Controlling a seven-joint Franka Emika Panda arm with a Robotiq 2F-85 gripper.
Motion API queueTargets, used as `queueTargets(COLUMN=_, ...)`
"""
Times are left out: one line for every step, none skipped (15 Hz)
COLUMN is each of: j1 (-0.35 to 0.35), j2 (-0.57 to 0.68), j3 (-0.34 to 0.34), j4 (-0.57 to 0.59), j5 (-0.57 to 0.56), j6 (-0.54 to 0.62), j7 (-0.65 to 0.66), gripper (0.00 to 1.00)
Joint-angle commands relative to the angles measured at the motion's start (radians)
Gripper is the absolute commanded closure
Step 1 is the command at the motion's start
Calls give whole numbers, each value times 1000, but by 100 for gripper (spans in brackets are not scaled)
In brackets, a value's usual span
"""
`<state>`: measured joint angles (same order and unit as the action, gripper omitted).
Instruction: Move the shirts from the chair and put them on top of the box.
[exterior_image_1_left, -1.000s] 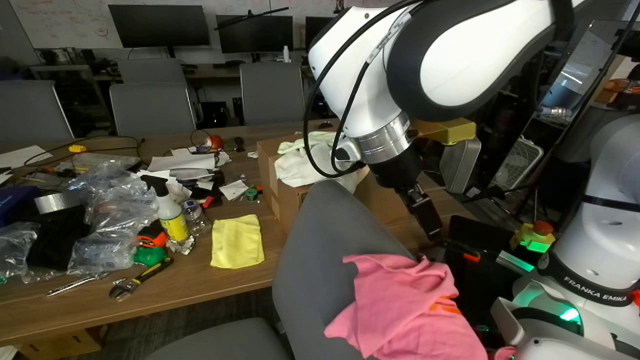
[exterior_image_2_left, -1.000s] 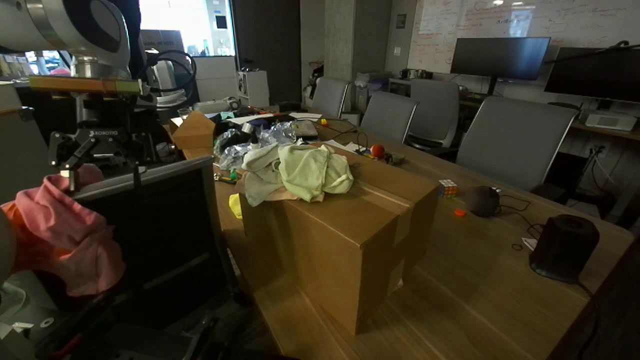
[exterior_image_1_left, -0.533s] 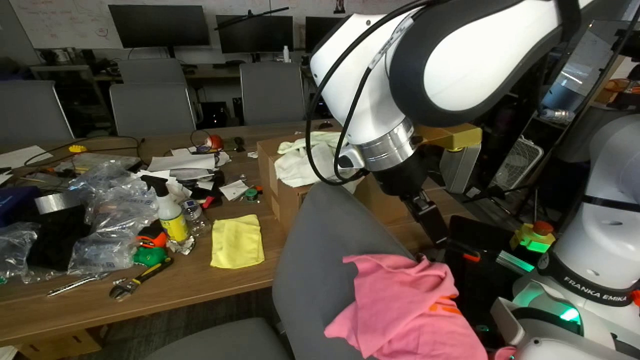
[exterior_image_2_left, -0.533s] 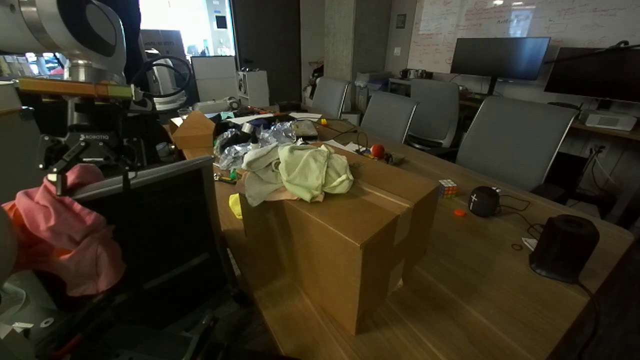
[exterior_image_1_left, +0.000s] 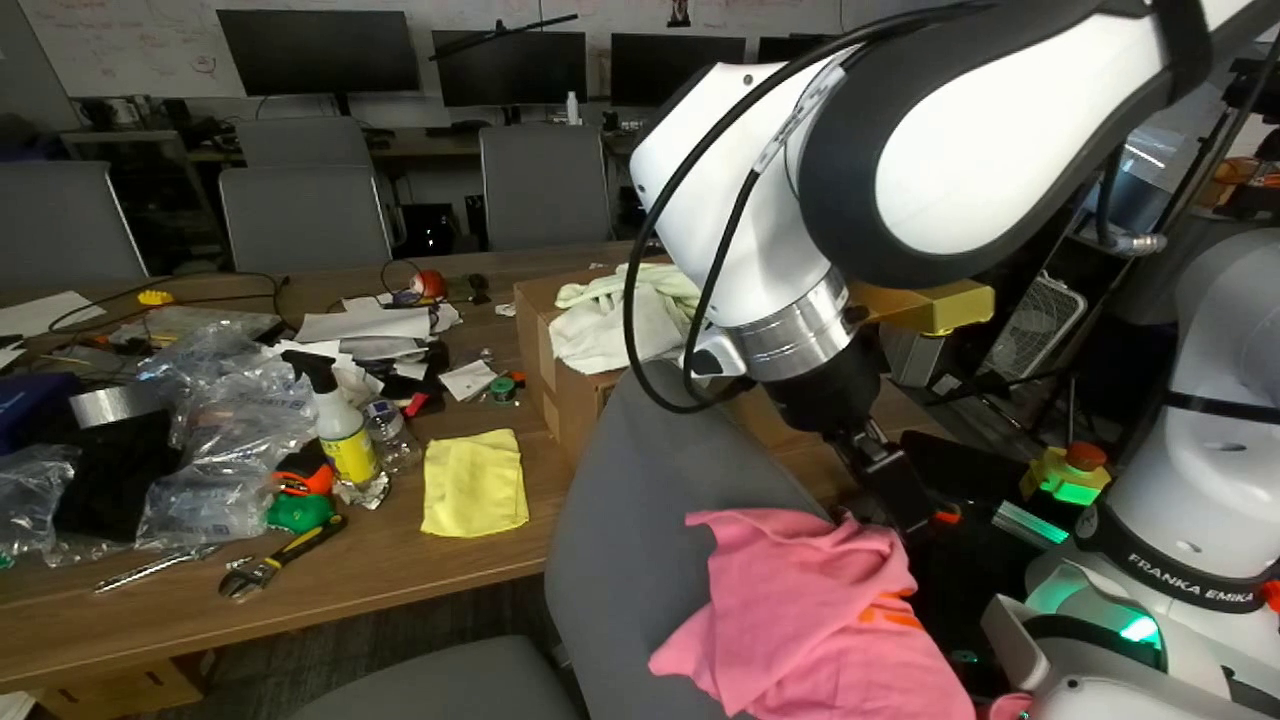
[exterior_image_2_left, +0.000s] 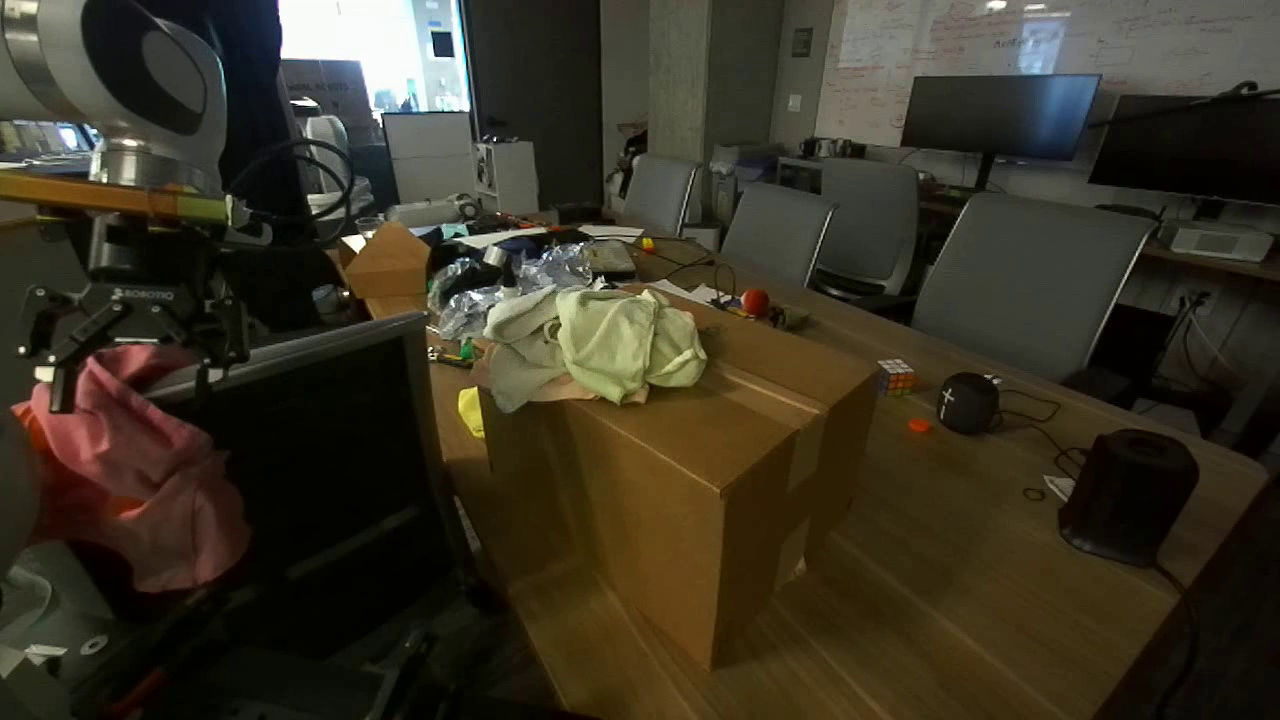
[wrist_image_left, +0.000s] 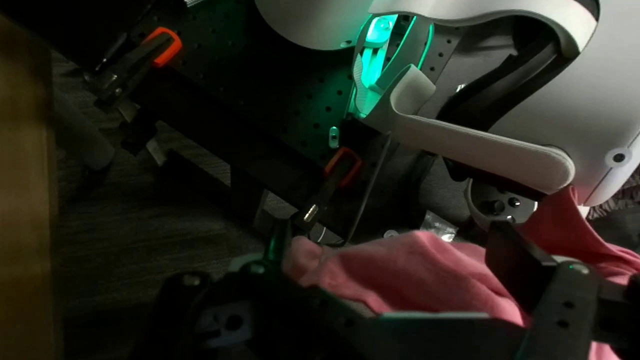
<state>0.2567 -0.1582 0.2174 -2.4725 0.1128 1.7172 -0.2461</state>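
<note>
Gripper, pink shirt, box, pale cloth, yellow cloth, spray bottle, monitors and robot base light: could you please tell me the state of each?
gripper: open, nothing gripped
pink shirt: crumpled, draped over the chair back
box: closed, taped
pale cloth: crumpled, on top of the box
yellow cloth: lying flat
spray bottle: upright
monitors: screens dark
robot base light: glowing green

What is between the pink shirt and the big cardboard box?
The chair back: in both exterior views it stands between the pink shirt draped over it and the box.
</note>
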Motion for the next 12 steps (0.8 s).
queueTargets(j1=16, j2=-27, j3=7, j4=-20, j5=60, j6=25, j7=-19, gripper=0)
queueTargets(j1=17, j2=-28, j3=8, j4=-20, j5=71, j6=27, j7=-20, gripper=0)
queueTargets(j1=19, j2=-29, j3=9, j4=-21, j5=78, j6=28, j7=-25, gripper=0)
queueTargets(j1=19, j2=-31, j3=8, j4=-22, j5=86, j6=33, j7=-32, gripper=0)
queueTargets(j1=19, j2=-29, j3=7, j4=-24, j5=93, j6=39, j7=-41, gripper=0)
queueTargets(j1=19, j2=-30, j3=7, j4=-28, j5=96, j6=47, j7=-48, gripper=0)
queueTargets(j1=19, j2=-33, j3=6, j4=-34, j5=102, j6=59, j7=-57, gripper=0)
queueTargets(j1=19, j2=-32, j3=6, j4=-37, j5=105, j6=67, j7=-65, gripper=0)
queueTargets(j1=19, j2=-31, j3=6, j4=-42, j5=103, j6=81, j7=-73, gripper=0)
queueTargets(j1=19, j2=-32, j3=6, j4=-47, j5=101, j6=89, j7=-80, gripper=0)
queueTargets(j1=18, j2=-33, j3=5, j4=-55, j5=96, j6=102, j7=-90, gripper=0)
queueTargets(j1=18, j2=-32, j3=5, j4=-63, j5=94, j6=116, j7=-95, gripper=0)
